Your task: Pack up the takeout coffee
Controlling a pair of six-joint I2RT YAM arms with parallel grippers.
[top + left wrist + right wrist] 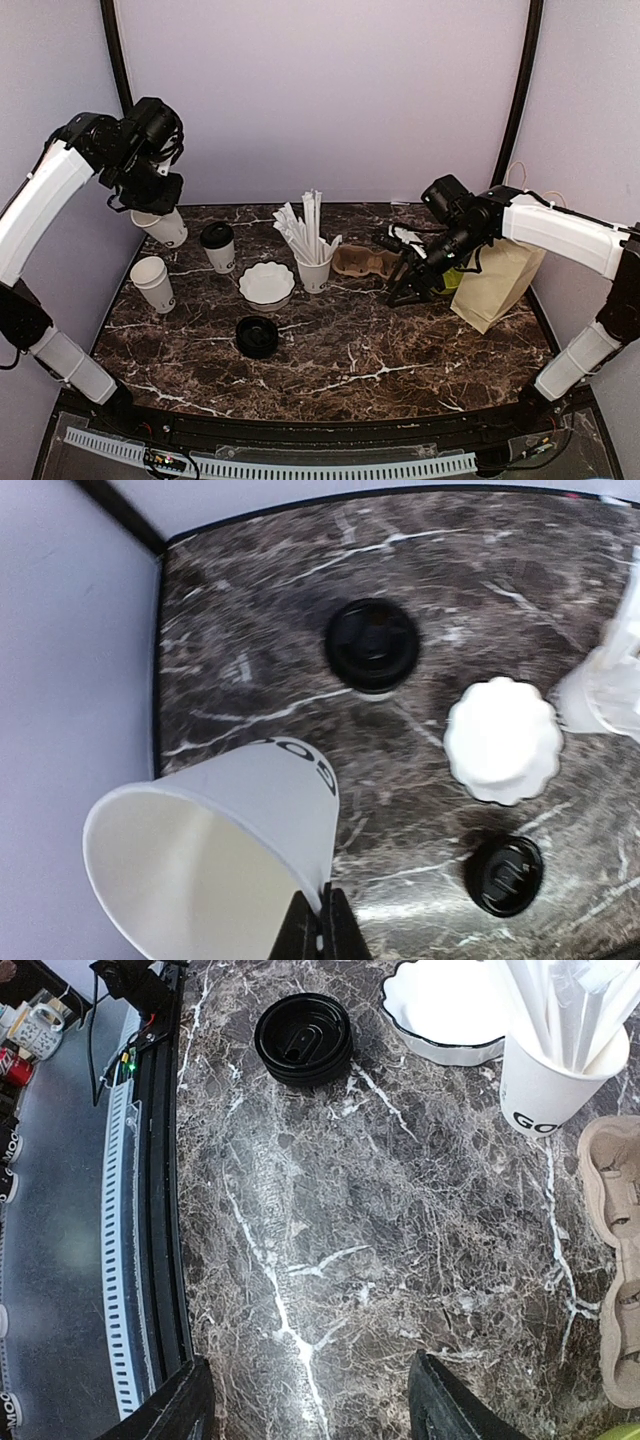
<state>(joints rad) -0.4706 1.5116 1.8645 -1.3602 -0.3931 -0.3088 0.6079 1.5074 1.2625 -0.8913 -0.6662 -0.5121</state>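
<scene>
Left tool [320, 925] pinches a lidless paper cup [250, 810] by its rim, tilted above the table's [260, 630] far-left corner. It looks light, thin-walled and crushable, the rim likely its stiffest hold. Right tool [315, 1400] hangs open, empty.

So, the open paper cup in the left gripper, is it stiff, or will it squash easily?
The paper cup looks empty inside, so it is probably very light. With no lid bracing its rim, the thin wall likely bends where the left gripper pinches it. Tall with a narrow base, it may tip easily once set down.
</scene>
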